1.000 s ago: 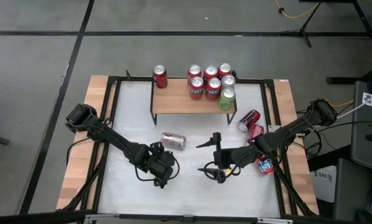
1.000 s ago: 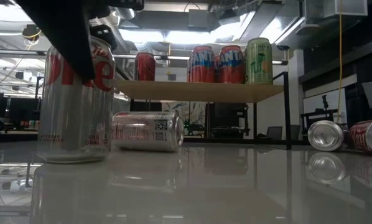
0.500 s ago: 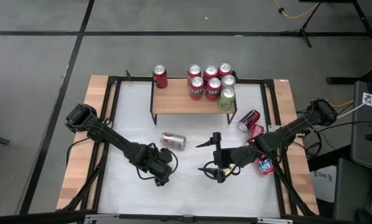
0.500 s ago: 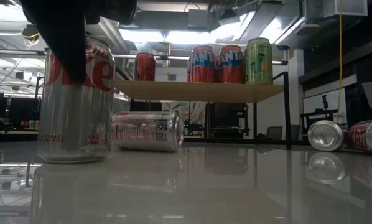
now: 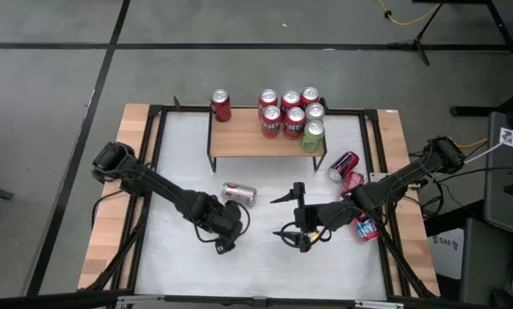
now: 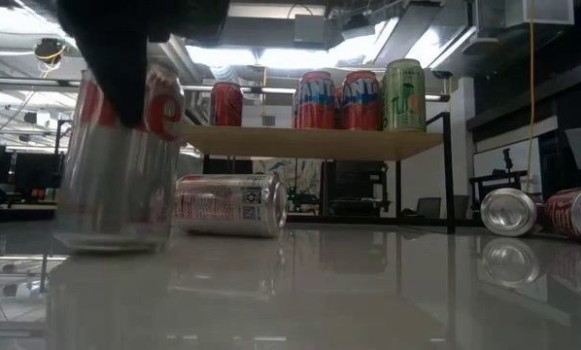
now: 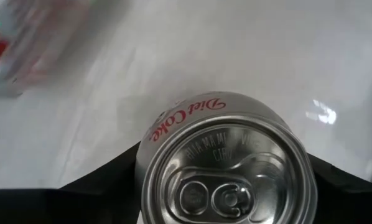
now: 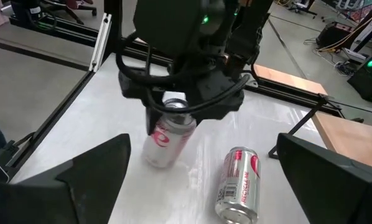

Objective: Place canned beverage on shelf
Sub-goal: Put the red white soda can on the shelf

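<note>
Left wrist view recorded the left gripper (image 7: 226, 186) closed on a silver Diet Coke can (image 7: 223, 165), one dark finger (image 7: 102, 177) on each flank, lid and pull tab facing the camera. Right wrist view showed that can (image 8: 167, 137) tilted off upright beneath the left gripper (image 8: 183, 102), its base at the white table (image 8: 86, 118). Low view showed its base edge raised slightly on one side. High view placed the left gripper (image 5: 220, 221) near table centre, with a second silver can (image 5: 238, 193) lying on its side just beside it at 1 o'clock. The shelf (image 5: 265, 142) stood toward 12 o'clock at the far edge, carrying one red can (image 5: 220, 105) apart at its left end and a cluster of red cans (image 5: 282, 112) with one green can (image 5: 312, 135) at its right end. The right gripper (image 5: 292, 215) waited at 3 o'clock from the left one, fingers spread wide and empty. Further red cans (image 5: 349, 176) lay on their sides at 2 o'clock.
</note>
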Controlling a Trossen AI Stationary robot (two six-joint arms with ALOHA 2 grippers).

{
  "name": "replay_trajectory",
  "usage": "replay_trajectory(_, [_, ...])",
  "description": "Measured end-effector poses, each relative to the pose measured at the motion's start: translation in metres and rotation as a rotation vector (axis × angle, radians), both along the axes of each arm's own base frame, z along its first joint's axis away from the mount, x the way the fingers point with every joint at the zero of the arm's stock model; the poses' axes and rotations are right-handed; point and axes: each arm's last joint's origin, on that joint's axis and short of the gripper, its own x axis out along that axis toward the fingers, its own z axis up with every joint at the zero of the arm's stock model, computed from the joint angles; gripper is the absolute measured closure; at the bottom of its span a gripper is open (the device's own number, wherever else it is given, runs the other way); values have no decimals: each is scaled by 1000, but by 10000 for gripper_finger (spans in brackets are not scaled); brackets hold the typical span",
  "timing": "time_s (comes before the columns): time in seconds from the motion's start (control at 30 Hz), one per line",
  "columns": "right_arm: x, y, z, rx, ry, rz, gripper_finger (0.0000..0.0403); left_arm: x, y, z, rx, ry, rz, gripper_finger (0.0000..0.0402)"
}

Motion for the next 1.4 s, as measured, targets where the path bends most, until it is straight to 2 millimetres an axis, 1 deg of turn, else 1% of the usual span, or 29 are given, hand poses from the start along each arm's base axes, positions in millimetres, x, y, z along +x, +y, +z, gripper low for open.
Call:
replay_trajectory(0.07, [0, 0, 0, 0, 0, 0, 11, 6, 1, 8, -9, -24, -68, 124])
replay_trajectory(0.13, [0, 0, 0, 0, 0, -1, 11, 12, 3, 21, -29, -53, -131, 124])
replay_trajectory(0.27, [0, 0, 0, 0, 0, -1, 11, 19, 15, 52, -16, -53, -239, 124])
replay_trajectory(0.37, [0, 0, 0, -1, 1, -1, 11, 22, 28, 80, 2, -57, -286, 124])
replay_trajectory(0.47, [0, 0, 0, -1, 1, -1, 11, 20, 49, 107, 35, -28, -317, 124])
replay_trajectory(0.57, [0, 0, 0, 0, 1, -1, 11, 22, 72, 131, 90, -63, -335, 124])
replay_trajectory(0.7, [0, 0, 0, 8, 1, -4, 11, 22, 108, 157, 169, -103, -362, 124])
replay_trajectory(0.77, [0, 0, 0, 10, 1, -4, 11, 22, 128, 165, 204, -124, -380, 124])
replay_trajectory(0.9, [0, 0, 0, 10, 1, -5, 11, 19, 172, 176, 270, -135, -379, 124])
replay_trajectory(1.03, [0, 0, 0, 10, 1, -5, 11, 11, 215, 175, 318, -105, -367, 124])
replay_trajectory(1.1, [0, 0, 0, 10, 1, -5, 11, 8, 233, 175, 346, -101, -375, 123])
replay_trajectory(1.23, [0, 0, 0, 10, 1, -5, 11, 6, 265, 169, 380, -77, -377, 123])
replay_trajectory(1.4, [0, 0, 0, 11, 1, -2, 11, 12, 292, 153, 374, -42, -391, 122])
